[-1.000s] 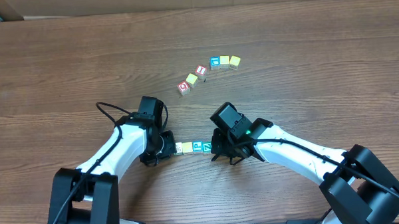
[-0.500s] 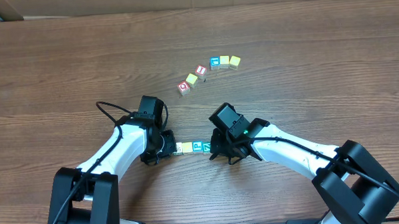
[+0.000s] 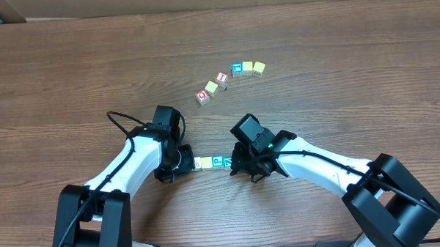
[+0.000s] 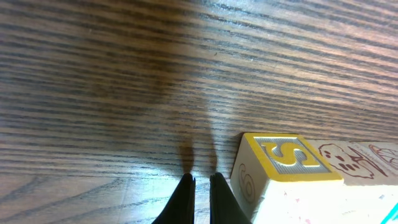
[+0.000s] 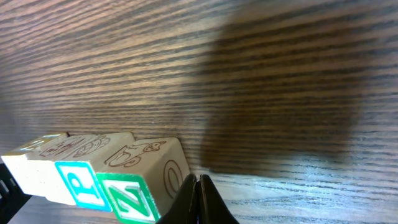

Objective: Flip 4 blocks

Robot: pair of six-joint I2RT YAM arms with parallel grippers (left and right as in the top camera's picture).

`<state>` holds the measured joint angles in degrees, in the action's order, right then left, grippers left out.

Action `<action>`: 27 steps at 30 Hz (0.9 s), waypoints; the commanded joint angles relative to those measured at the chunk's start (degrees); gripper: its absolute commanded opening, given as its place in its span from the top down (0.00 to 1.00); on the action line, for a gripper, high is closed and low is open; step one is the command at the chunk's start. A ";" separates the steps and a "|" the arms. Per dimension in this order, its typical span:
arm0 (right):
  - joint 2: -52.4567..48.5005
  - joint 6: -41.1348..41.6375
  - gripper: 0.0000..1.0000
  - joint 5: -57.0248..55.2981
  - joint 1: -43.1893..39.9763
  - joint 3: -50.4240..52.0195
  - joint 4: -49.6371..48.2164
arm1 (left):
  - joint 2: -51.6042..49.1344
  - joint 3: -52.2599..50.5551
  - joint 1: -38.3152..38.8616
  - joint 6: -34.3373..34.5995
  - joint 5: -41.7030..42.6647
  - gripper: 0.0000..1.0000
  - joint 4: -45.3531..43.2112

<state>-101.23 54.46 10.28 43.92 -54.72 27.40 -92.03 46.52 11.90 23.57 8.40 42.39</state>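
The row of four blocks lies on the near middle of the table, side by side and touching. From left to right we see the cream block, the yellow block, the blue block showing a P and the teal block showing a Z. The left claw stands low over the table just left of the cream block, its fingers narrowed to a thin slit and holding nothing. The right claw stands just right of the teal block with its fingers pressed together, also holding nothing; we cannot tell whether it touches the block. Farther back, six other blocks curve in a loose arc, well apart from the row.
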 commanded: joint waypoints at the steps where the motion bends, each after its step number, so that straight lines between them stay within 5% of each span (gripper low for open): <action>1: -0.70 1.11 0.96 0.13 0.07 0.42 -0.59 | -0.50 1.18 0.13 -1.84 0.90 0.96 0.20; 27: -0.70 1.55 0.96 1.49 0.11 0.42 -2.45 | -0.50 3.69 0.17 -4.33 1.14 0.96 2.36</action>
<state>-101.54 55.48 10.52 43.90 -54.72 25.17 -92.05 49.12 11.90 20.73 8.62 44.86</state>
